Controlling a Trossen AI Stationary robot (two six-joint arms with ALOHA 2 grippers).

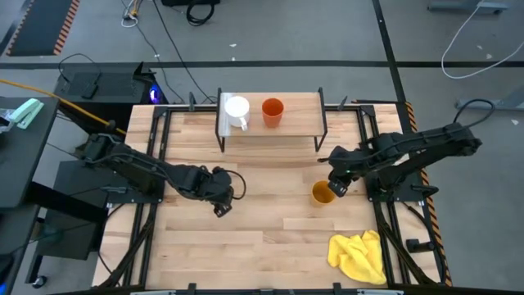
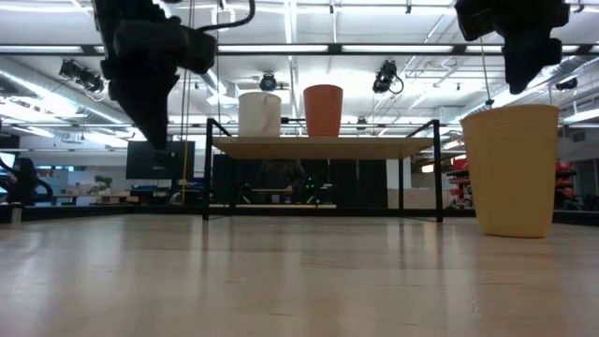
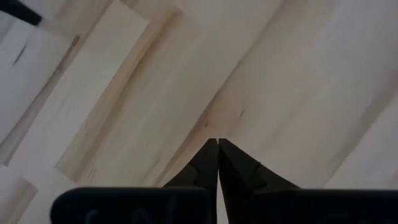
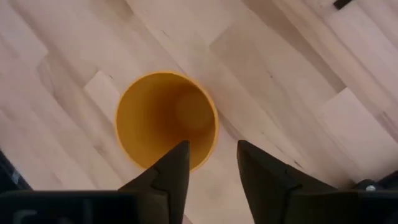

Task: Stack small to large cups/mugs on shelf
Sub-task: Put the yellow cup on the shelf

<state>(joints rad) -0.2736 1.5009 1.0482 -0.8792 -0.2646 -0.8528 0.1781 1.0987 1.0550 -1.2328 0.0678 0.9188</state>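
The mustard-yellow cup [image 1: 322, 193] stands upright on the table's right half, with its base on the wood, and shows large in the low view [image 2: 510, 168]. My right gripper [image 4: 212, 143] hovers open just above its rim [image 4: 214, 127]: one finger is over the opening and one is outside the wall, and neither touches. The white mug [image 1: 237, 108] and the orange-red cup [image 1: 273, 111] stand side by side on the light-wood shelf [image 1: 295, 127] at the far edge. My left gripper [image 1: 221, 205] hangs shut over bare tabletop, left of centre.
A crumpled yellow cloth [image 1: 359, 256] lies near the table's near right corner. The shelf's thin black legs [image 2: 208, 173] stand at the far side, with open space under the plank. Bare wood lies between the two arms.
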